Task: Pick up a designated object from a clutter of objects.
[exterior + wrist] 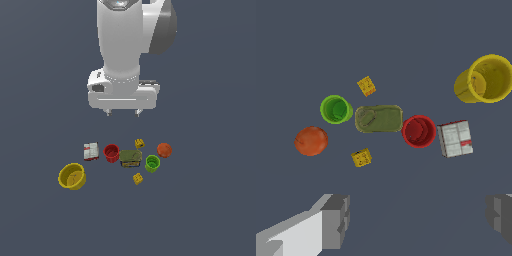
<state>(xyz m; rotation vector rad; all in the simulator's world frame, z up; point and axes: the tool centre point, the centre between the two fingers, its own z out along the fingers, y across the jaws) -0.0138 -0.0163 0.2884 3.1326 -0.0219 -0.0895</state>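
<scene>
The tin can [130,158] with an olive-green lid lies in the middle of the clutter, between the red cup [111,152] and the green cup [152,163]. In the wrist view the can [378,118] shows its lid, with the red cup [419,131] and green cup [336,109] on either side. My gripper [122,113] hangs high above the clutter, open and empty. In the wrist view the gripper [418,217] has its grey fingertips [336,220] wide apart, well clear of the can.
A yellow bowl [72,176] lies at the exterior view's left, a red-white box [91,151] beside the red cup. An orange round thing [164,149] sits at the right. Two yellow holed blocks [139,143] [138,178] flank the can.
</scene>
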